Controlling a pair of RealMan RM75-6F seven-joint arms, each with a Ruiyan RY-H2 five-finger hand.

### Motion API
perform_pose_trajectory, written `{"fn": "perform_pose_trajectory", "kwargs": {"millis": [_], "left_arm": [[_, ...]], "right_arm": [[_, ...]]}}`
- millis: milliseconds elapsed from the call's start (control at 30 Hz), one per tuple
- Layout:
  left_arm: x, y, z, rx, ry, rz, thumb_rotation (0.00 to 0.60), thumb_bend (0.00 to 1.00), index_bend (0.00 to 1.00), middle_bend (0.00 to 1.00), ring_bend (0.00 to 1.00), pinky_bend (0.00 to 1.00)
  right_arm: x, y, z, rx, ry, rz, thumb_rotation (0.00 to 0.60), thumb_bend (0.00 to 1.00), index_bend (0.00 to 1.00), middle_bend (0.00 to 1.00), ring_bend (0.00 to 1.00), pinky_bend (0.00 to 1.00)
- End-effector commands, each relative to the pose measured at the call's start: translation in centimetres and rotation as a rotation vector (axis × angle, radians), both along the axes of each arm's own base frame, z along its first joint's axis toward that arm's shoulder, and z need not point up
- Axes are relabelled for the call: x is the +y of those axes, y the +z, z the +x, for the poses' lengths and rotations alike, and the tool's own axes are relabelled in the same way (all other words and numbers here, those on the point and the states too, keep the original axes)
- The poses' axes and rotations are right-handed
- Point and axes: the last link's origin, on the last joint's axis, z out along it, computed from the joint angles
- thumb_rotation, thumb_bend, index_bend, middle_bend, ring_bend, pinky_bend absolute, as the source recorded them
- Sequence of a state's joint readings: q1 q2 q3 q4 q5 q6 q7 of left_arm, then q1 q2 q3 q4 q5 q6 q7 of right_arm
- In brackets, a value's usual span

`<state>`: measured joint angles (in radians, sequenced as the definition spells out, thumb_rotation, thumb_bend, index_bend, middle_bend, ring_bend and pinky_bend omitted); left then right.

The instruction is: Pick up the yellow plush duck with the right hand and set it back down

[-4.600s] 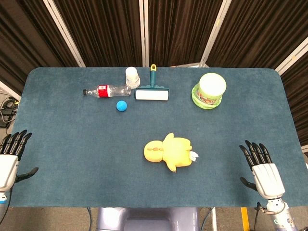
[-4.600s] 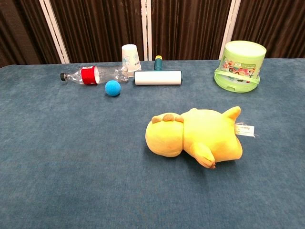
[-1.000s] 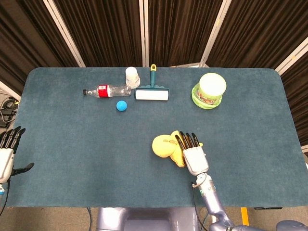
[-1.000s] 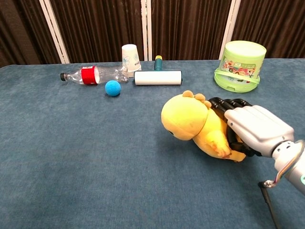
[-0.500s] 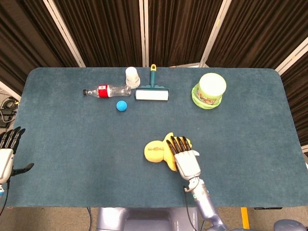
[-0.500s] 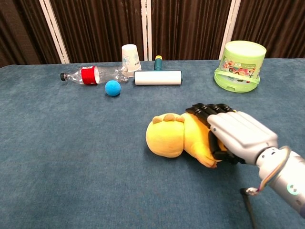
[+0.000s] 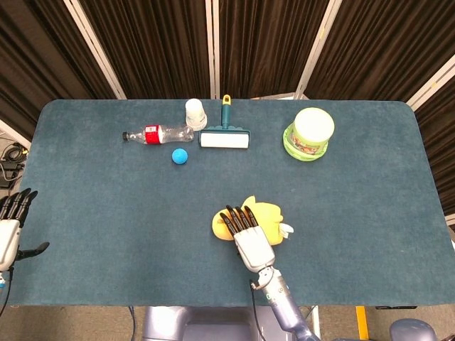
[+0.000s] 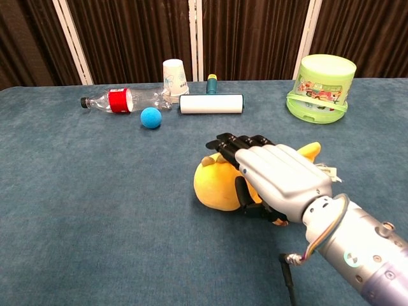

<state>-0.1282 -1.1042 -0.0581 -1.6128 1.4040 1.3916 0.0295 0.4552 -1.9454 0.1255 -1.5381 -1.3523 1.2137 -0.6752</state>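
The yellow plush duck lies on its side on the blue table, near the front middle. My right hand is spread over its head end with the fingers straight and apart. In the chest view the same right hand covers the middle of the duck; the thumb points down beside the head, and no grip shows. The duck's tail and white tag stick out behind the hand. My left hand hangs with fingers apart past the table's left front edge, holding nothing.
At the back of the table lie a plastic bottle, a paper cup, a lint roller and a small blue ball. A green lidded tub stands at the back right.
The duck came down from its lifted pose onto the table. My right hand has since straightened its fingers and slid left over the duck's head. The left hand stayed put.
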Motion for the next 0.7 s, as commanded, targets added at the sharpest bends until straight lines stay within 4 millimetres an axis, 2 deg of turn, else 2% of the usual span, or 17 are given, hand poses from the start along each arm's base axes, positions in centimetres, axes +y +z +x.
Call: {"fn": "perform_pose_trajectory", "kwargs": {"millis": [33, 433, 700], "left_arm": [[0.0, 0.0, 0.0, 0.001, 0.0, -0.001, 0.6, 0.13, 0.0, 0.0, 0.0, 0.0], [0.0, -0.1, 0.0, 0.006, 0.004, -0.002, 0.6, 0.13, 0.0, 0.0, 0.0, 0.0], [0.1, 0.0, -0.1, 0.003, 0.006, 0.006, 0.6, 0.13, 0.0, 0.0, 0.0, 0.0]], "right_arm": [[-0.1, -0.1, -0.2, 0.013, -0.004, -0.001, 0.6, 1.0, 0.0, 0.0, 0.0, 0.0], [-1.2, -0.3, -3.4, 0.065, -0.091, -0.01, 0.6, 1.0, 0.0, 0.0, 0.0, 0.0], [-2.9, 1.8, -5.2, 0.081, -0.136, -0.082, 0.6, 1.0, 0.0, 0.0, 0.0, 0.0]]}}
